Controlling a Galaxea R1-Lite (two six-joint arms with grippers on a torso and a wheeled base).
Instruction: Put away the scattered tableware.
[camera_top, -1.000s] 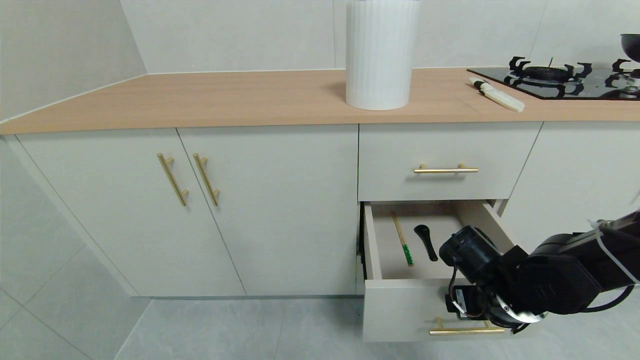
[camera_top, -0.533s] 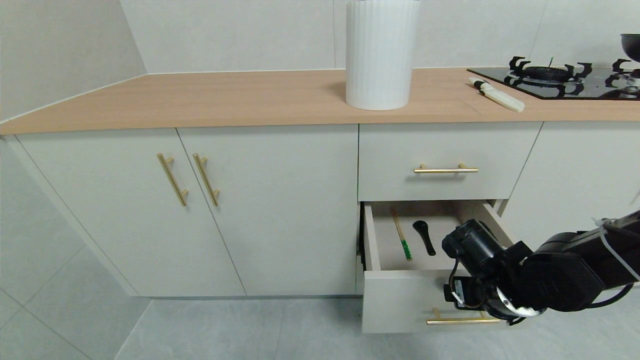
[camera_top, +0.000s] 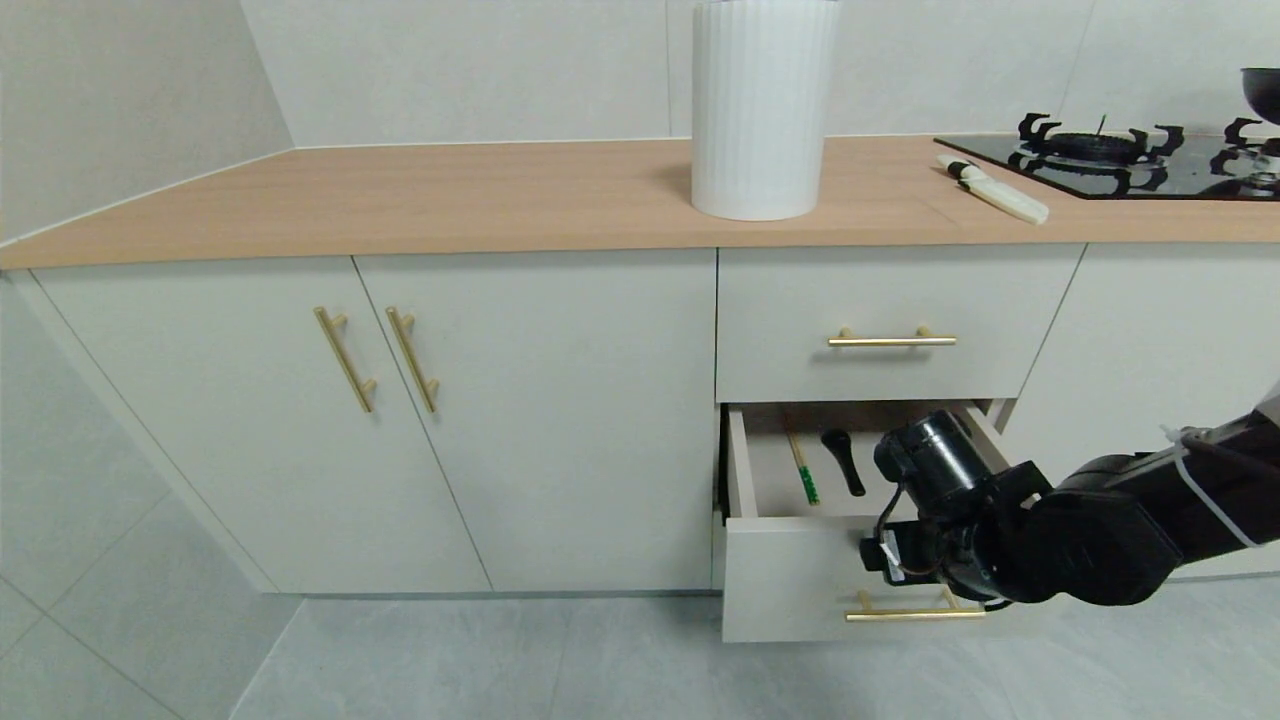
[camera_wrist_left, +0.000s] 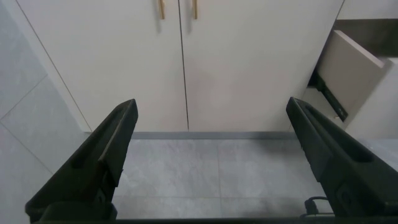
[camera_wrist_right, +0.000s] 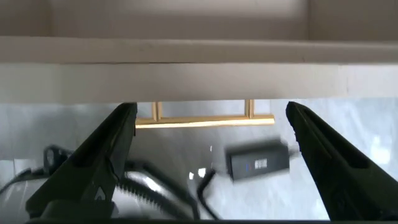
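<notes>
Sliding inward over the last second, the pale cream lower drawer (camera_top: 790, 585) at 4 o'clock in the head view now stands less far out, and the right arm has followed it. The right gripper (camera_wrist_right: 209, 111) is spread wide at the drawer front, slim gold bar handle (camera_wrist_right: 205, 122) between its fingers, unclamped. Inside lie green-tipped wooden chopsticks (camera_top: 802, 470), a black spoon (camera_top: 843, 462) at their 3 o'clock. The left gripper (camera_wrist_left: 209, 106) gapes apart, facing cream cabinet doors (camera_wrist_left: 249, 62)
</notes>
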